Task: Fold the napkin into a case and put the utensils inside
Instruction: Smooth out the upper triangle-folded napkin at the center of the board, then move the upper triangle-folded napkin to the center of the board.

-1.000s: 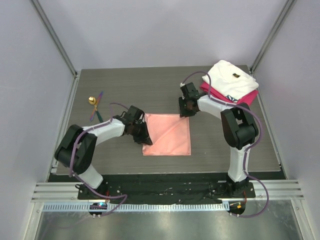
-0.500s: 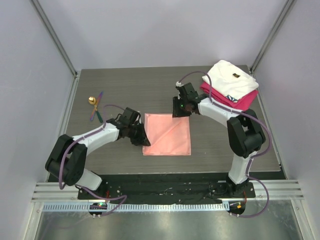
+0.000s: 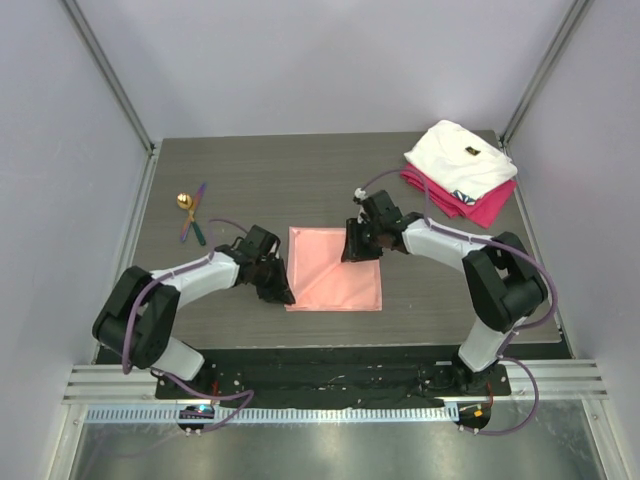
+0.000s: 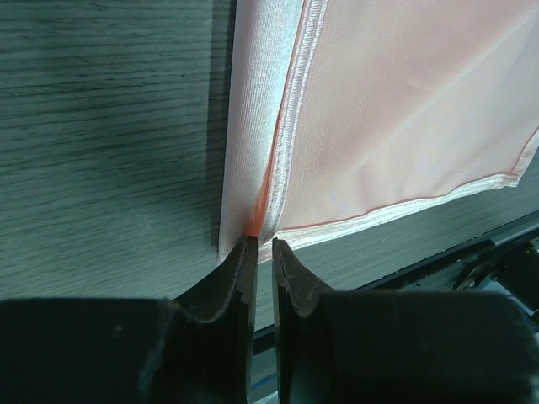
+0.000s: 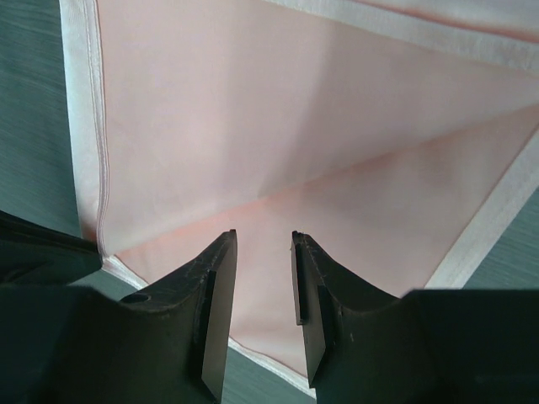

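The salmon-pink napkin (image 3: 335,270) lies flat on the dark table, with a diagonal crease across it. My left gripper (image 3: 286,296) is low at its near-left corner. In the left wrist view, the left gripper (image 4: 263,244) has only a narrow gap between its jaws, and its tips touch a raised ridge along the napkin (image 4: 404,109) hem. The hem edge sits between them. My right gripper (image 3: 352,250) hovers over the napkin's far right part. Its jaws stand open and empty above the cloth (image 5: 253,126). The utensils (image 3: 191,214), one with a gold bowl and others with purple and green handles, lie far left.
A folded white cloth (image 3: 462,158) rests on a folded magenta cloth (image 3: 482,204) at the table's back right corner. Metal frame rails line both sides of the table. The black base plate (image 3: 330,378) runs along the near edge.
My right gripper has come up and toward me from the napkin's far right corner to over the cloth. My left gripper has slid nearer along the napkin's left edge to its near corner.
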